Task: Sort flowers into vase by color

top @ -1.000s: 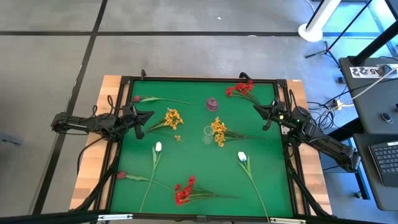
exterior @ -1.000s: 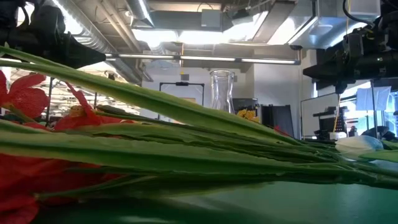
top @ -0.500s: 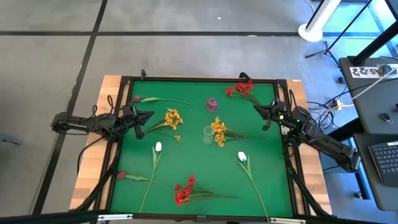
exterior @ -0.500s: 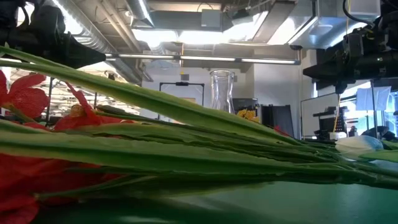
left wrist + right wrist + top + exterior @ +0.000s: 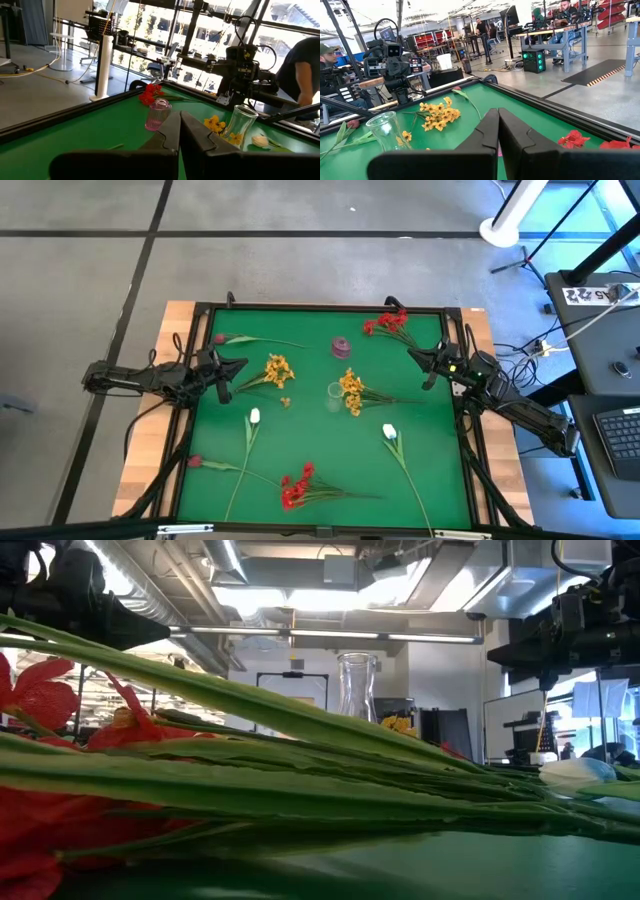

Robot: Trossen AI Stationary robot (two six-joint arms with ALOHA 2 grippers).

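green felt table: we judge the thin-stemmed artificial flowers light and floppy, best pinched mid-stem; left gripper and right gripper pressed together, empty.

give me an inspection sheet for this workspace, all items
surface: green mat on a wooden table, dark frame around it
job's things: eight flowers lie flat, none in a vase; yellow flowers and, red flowers and, white tulips and, maroon buds and; clear vase and pink vase upright mid-table
clutter: nothing seen
grippers: left gripper shut and empty at left edge; right gripper shut and empty at right edge
cables: bundles right of the table
surroundings: desk with keyboard at right; people beyond the table
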